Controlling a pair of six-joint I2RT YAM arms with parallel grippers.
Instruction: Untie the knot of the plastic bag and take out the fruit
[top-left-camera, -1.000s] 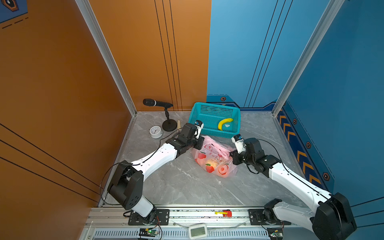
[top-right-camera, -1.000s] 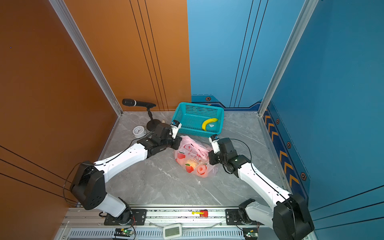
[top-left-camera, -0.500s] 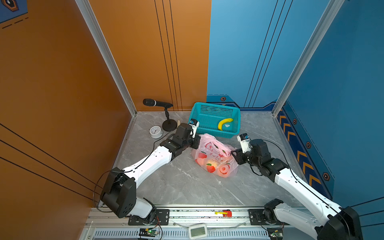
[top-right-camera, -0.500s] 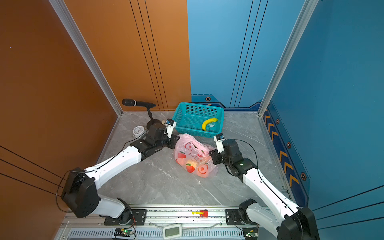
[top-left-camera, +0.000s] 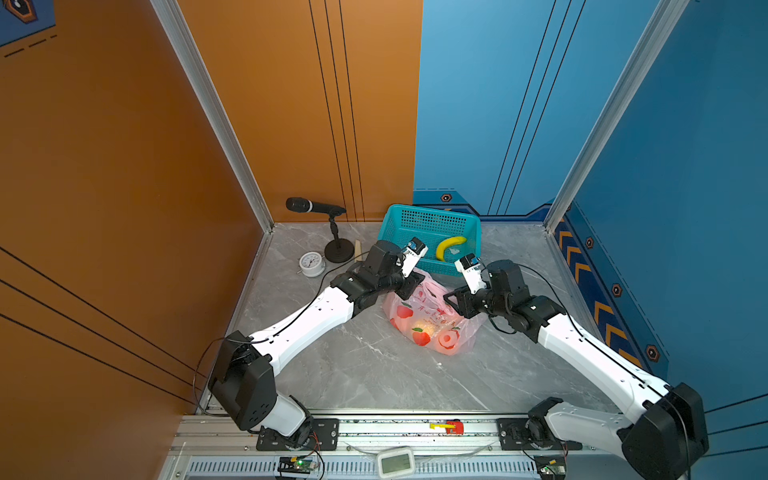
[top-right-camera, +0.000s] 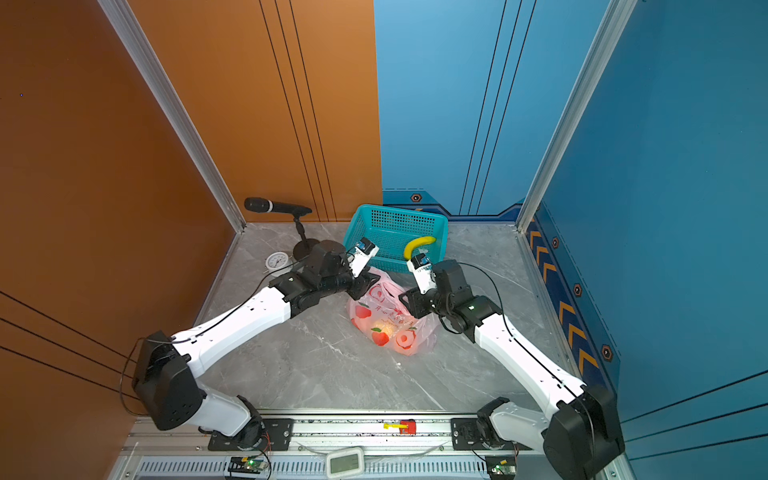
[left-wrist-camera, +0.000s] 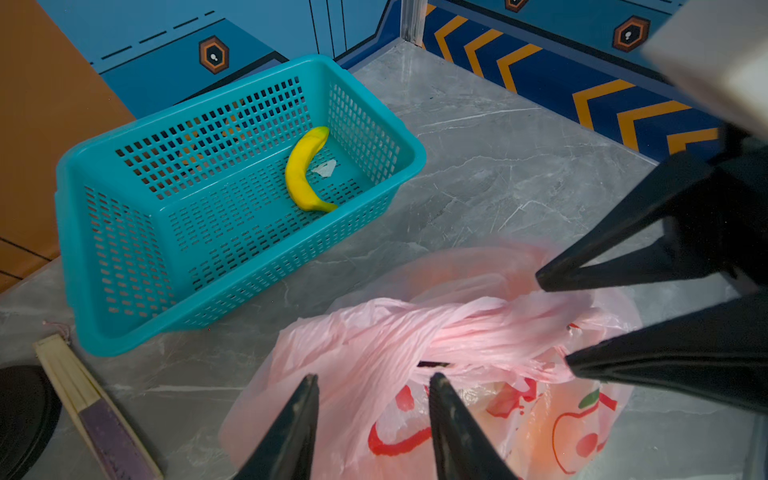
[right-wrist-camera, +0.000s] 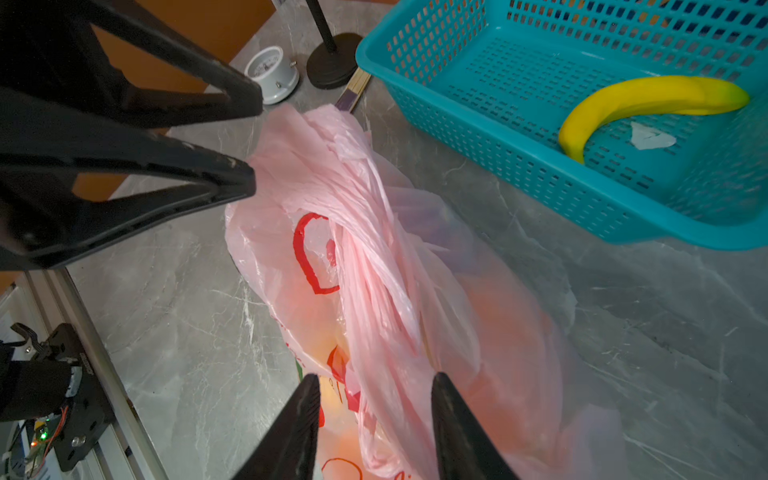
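Note:
The pale-pink plastic bag (top-left-camera: 430, 322) (top-right-camera: 392, 322) lies on the grey floor in both top views, in front of the basket. Orange fruit (right-wrist-camera: 515, 332) glows through its skin. Its handles lie across the top in a bunched twist, the knot (left-wrist-camera: 449, 328) (right-wrist-camera: 365, 249). My left gripper (left-wrist-camera: 374, 380) (top-left-camera: 409, 286) hangs at the bag's left end, jaws apart over loose plastic. My right gripper (right-wrist-camera: 376, 380) (top-left-camera: 453, 299) faces it from the right end, also open and gripping nothing. Each wrist view shows the opposite gripper (left-wrist-camera: 555, 322) (right-wrist-camera: 255, 143) close by.
A teal mesh basket (top-left-camera: 432, 216) holding a yellow banana (top-left-camera: 451, 245) stands just behind the bag. Left of it are a microphone on a stand (top-left-camera: 316, 205), a small round clock (top-left-camera: 311, 264) and a folded fan (left-wrist-camera: 83, 399). A metal rail (top-left-camera: 395, 428) runs along the front.
Both grippers were shut on the handles, stretching them apart; both have opened. The handles have dropped back onto the bag.

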